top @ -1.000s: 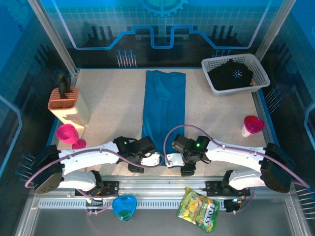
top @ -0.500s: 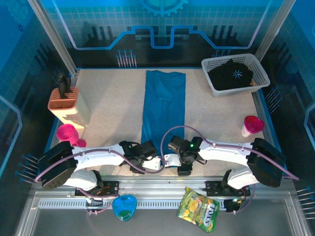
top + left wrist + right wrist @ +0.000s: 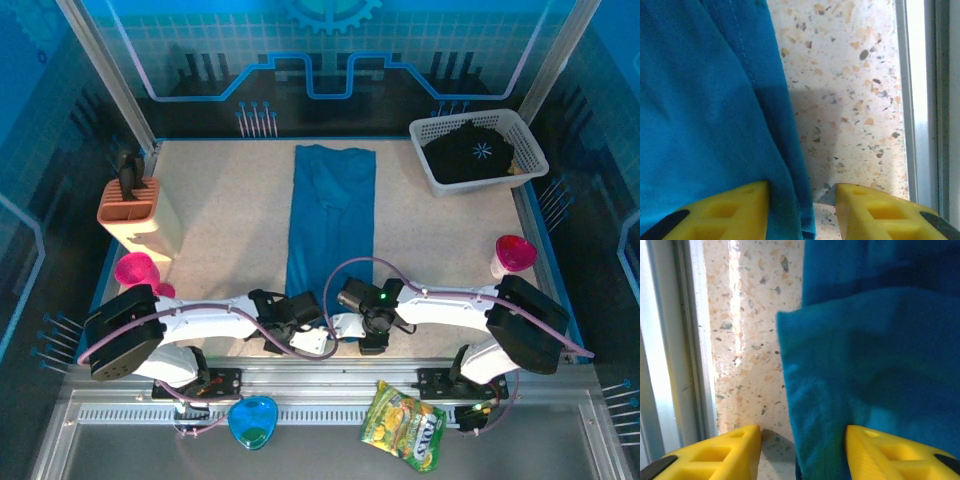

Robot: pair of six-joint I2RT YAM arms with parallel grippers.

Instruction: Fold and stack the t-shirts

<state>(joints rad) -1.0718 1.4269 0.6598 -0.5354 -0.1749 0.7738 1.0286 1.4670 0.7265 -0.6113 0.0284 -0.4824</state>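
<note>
Now the teal-blue t-shirt [image 3: 332, 215] lies as a long narrow strip down the middle of the table [image 3: 230, 230], running from close to the far edge to close to the near edge, with its sides folded in. The black t-shirt [image 3: 470, 150] sits bunched in the white basket [image 3: 532, 148] at the far right corner, not yet dealt with.

Both arms are low at the strip's near end. The left gripper [image 3: 801, 207] is at the near left corner, jaws partly apart. The cloth's edge runs between them and lies against one finger, with bare table before the other, so nothing is clamped. The right gripper [image 3: 802, 450] stands the same way at the near right corner, with cloth against one finger and a gap at the other.

The step in hand looks like taking hold of the near end for a lengthwise fold. Next, both pincers probably need to pinch through all the layers. They would then lift evenly together and carry the near end toward the far edge, keeping the side edges aligned.
</note>
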